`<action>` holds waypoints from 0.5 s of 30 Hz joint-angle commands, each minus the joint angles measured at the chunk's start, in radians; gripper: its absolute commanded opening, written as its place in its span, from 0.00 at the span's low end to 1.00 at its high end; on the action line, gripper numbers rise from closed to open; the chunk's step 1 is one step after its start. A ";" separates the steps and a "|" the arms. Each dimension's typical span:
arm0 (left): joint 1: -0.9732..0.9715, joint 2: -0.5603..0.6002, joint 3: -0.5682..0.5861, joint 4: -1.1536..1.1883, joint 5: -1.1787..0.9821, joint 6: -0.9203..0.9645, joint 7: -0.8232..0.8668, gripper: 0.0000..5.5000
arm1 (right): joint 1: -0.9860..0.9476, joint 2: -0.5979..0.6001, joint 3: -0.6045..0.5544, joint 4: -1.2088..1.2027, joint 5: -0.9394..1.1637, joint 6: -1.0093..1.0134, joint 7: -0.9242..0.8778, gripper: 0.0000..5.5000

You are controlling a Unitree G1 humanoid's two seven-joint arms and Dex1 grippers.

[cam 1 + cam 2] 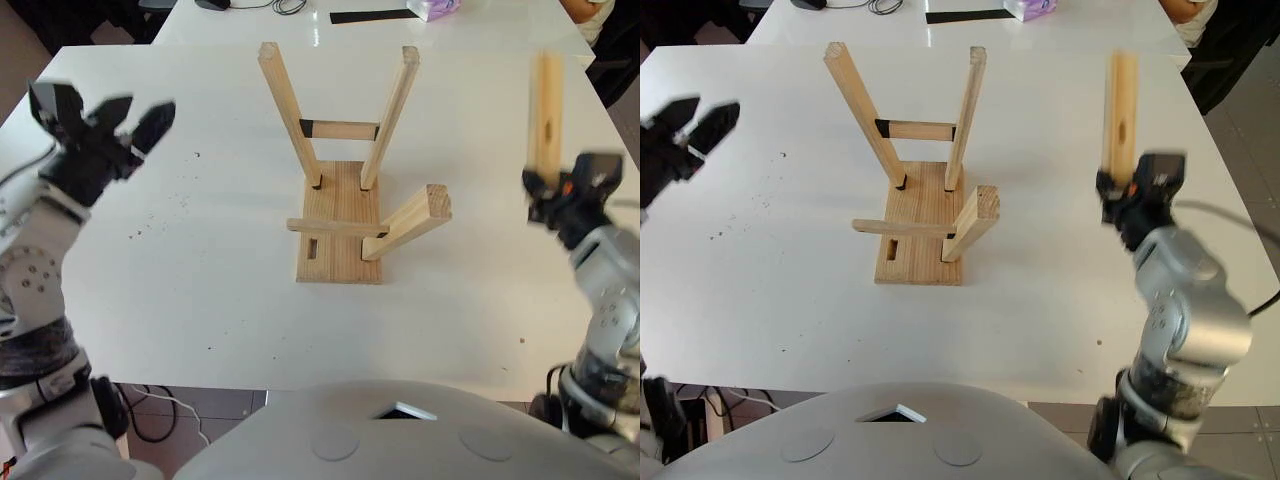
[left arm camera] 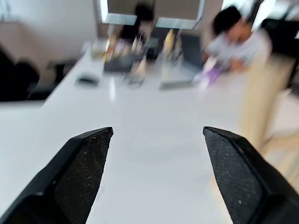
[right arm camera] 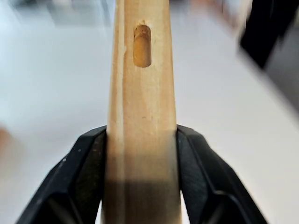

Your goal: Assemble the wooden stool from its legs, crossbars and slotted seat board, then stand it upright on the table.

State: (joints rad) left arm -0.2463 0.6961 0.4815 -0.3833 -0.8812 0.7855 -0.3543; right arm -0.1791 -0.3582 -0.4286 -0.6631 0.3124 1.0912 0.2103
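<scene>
The pale, square-section wooden leg with an oval mortise sits upright in my right pincer, both pads clamped on its lower faces and the mortise just above the grip. My left pincer hangs spread wide with nothing in it, raised above the white table.

Between the two pincers, well apart from each and below the held leg, lies the flat, slotted, light-wood seat board, underside up. At the end of the board farther from both pincers, two splayed wooden legs stand in their slots, tied by a short wooden crossbar. On the side toward the right pincer, a third wooden leg leans steeply outward from the board, and a second thin crossbar runs from it across the board toward the left pincer, its end free. A dark open slot shows in the corner on the left pincer's side.

I judge the job a little past halfway: this is the fourth and last leg. Next I must carry it across to that empty slot, turn its mortise to meet the free crossbar end, and press it home, likely with the left pincer taking the held leg from the right. Only then can the stool be flipped.
</scene>
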 commanded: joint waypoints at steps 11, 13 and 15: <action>-0.353 -0.101 -0.218 -0.149 -0.687 0.068 0.056 0.65 | -0.504 -0.223 -0.013 0.098 0.837 0.108 0.452 0.37; -0.353 -0.117 -0.222 -0.145 -0.716 0.046 0.059 0.65 | -0.515 -0.220 -0.005 0.147 0.977 0.132 0.450 0.37; -0.373 -0.130 -0.229 -0.142 -0.756 0.029 0.056 0.65 | -0.525 -0.232 0.026 0.183 1.041 0.132 0.455 0.37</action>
State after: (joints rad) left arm -0.5980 0.5763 0.2662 -0.5316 -1.5953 0.8326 -0.3021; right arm -0.6815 -0.5694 -0.4282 -0.5166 1.2845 1.2136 0.6617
